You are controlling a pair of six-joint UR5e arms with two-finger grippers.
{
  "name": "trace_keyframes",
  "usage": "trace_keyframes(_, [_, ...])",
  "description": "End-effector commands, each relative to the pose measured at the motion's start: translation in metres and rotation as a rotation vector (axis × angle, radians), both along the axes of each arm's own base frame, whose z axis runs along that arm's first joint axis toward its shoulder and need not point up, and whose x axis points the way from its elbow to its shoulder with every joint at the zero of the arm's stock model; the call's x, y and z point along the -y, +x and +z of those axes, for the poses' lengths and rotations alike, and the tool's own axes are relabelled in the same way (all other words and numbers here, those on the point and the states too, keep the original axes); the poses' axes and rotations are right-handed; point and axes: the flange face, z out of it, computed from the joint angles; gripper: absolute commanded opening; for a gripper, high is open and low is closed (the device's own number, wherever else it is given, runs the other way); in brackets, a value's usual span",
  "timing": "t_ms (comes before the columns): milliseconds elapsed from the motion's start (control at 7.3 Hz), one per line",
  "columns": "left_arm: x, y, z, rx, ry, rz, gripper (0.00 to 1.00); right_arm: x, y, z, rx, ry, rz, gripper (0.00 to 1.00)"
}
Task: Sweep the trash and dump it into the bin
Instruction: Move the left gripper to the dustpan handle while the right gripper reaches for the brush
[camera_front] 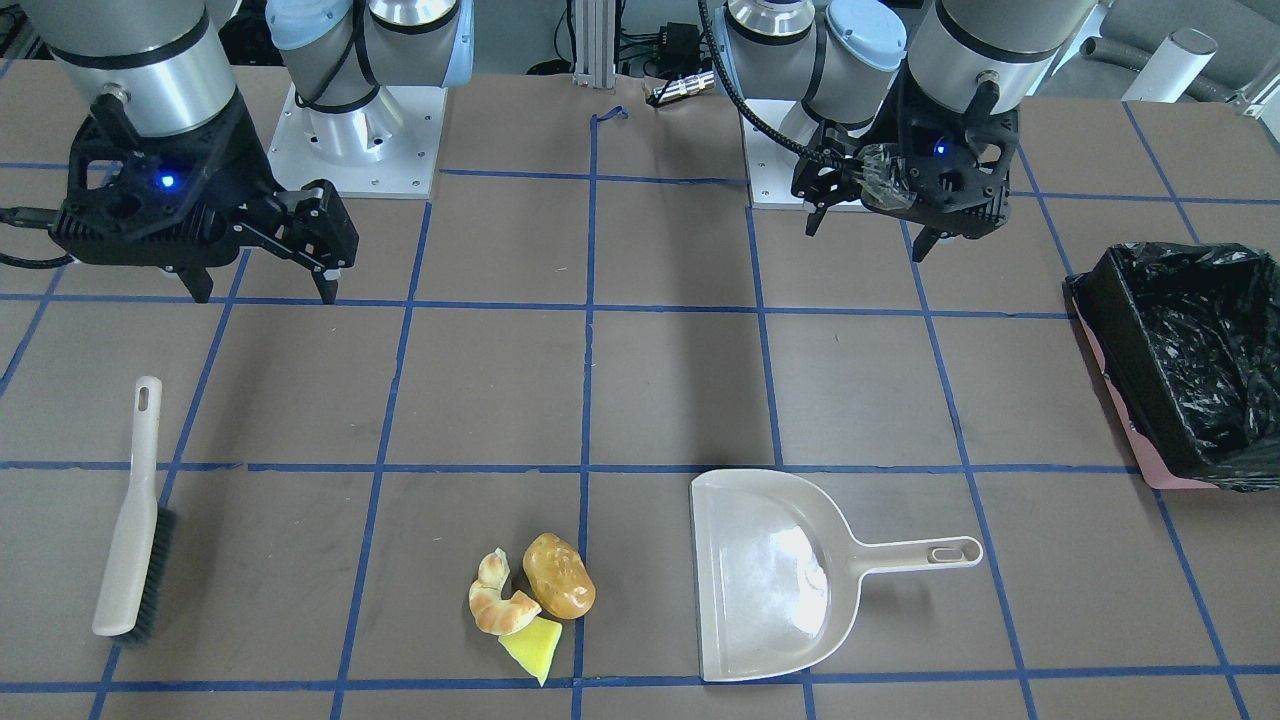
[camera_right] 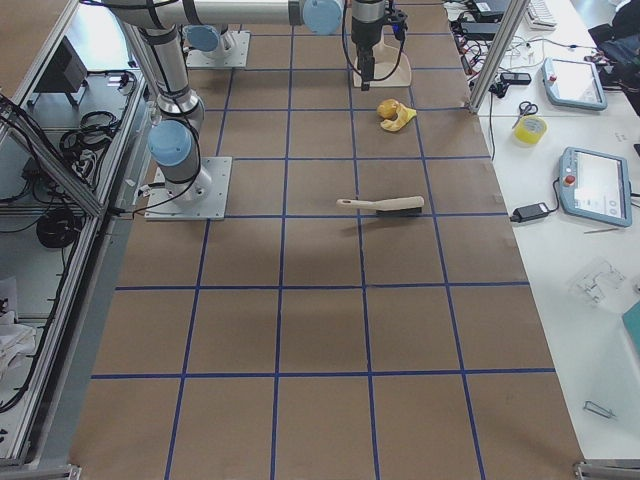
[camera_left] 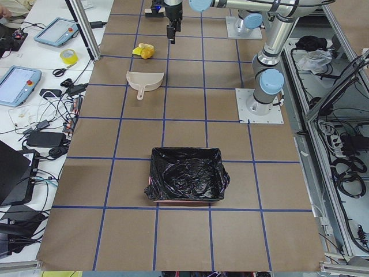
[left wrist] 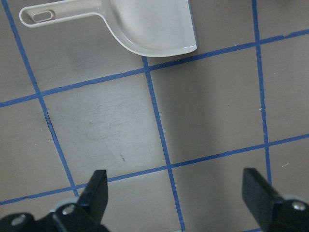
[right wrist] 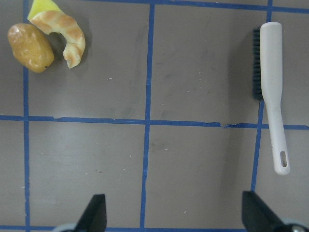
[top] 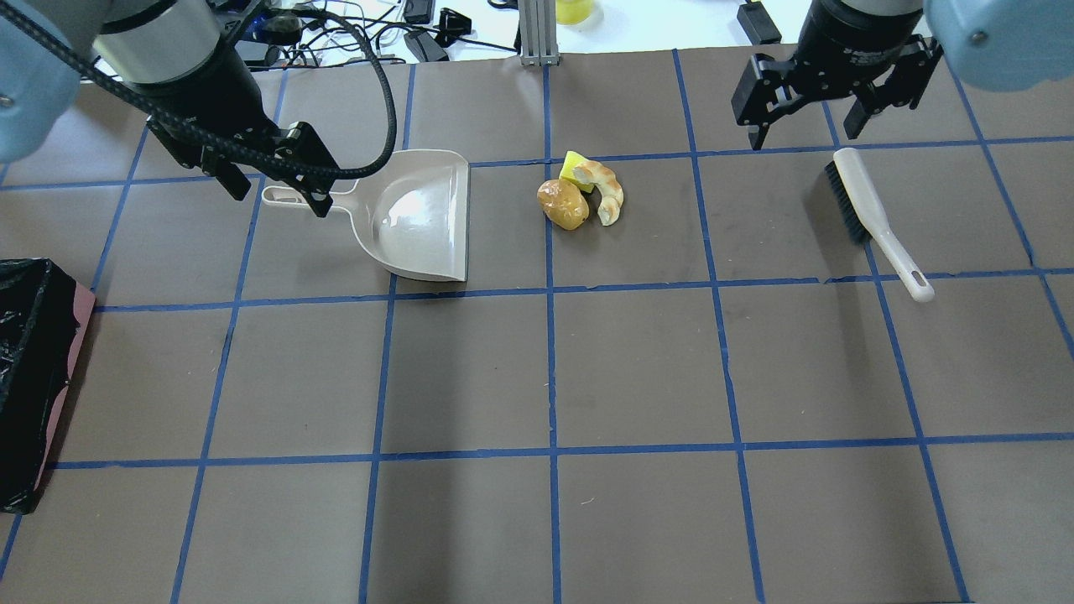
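left tool (camera_front: 868,238) wide open and empty above the counter (camera_front: 680,380), beige dustpan (camera_front: 770,575) near it, right tool (camera_front: 264,290) equally spread, empty, hand brush (camera_front: 130,520) near it, golden-brown lump (camera_front: 558,575), croissant piece (camera_front: 500,598) and yellow wedge (camera_front: 535,648) clustered touching between brush and dustpan, black-lined bin (camera_front: 1130,330) well apart at the counter's left end

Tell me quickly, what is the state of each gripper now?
Left gripper: open, holding nothing.
Right gripper: open, holding nothing.
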Motion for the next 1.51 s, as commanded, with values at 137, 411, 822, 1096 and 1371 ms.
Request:
trace_keyframes(137, [0.011,0.035,-0.058,-0.002,0.017,-0.604,1.00,0.015,-0.119,-0.083,0.014,0.121,0.153,1.00])
trace_keyframes(411, [0.042,0.067,-0.077,0.023,-0.037,-1.121,1.00,0.034,-0.166,-0.137,0.039,0.181,0.136,1.00])
trace_keyframes(822, [0.113,0.112,-0.114,0.091,-0.073,-1.423,1.00,0.050,-0.191,-0.212,0.011,0.236,0.168,0.98])
trace_keyframes(1096, [0.157,0.121,-0.147,0.059,-0.049,-1.361,1.00,0.029,-0.195,-0.249,-0.024,0.249,0.184,0.97])
trace_keyframes(1371, [0.182,0.124,-0.163,0.000,0.007,-1.187,1.00,0.024,-0.206,-0.255,-0.011,0.258,0.163,0.96])
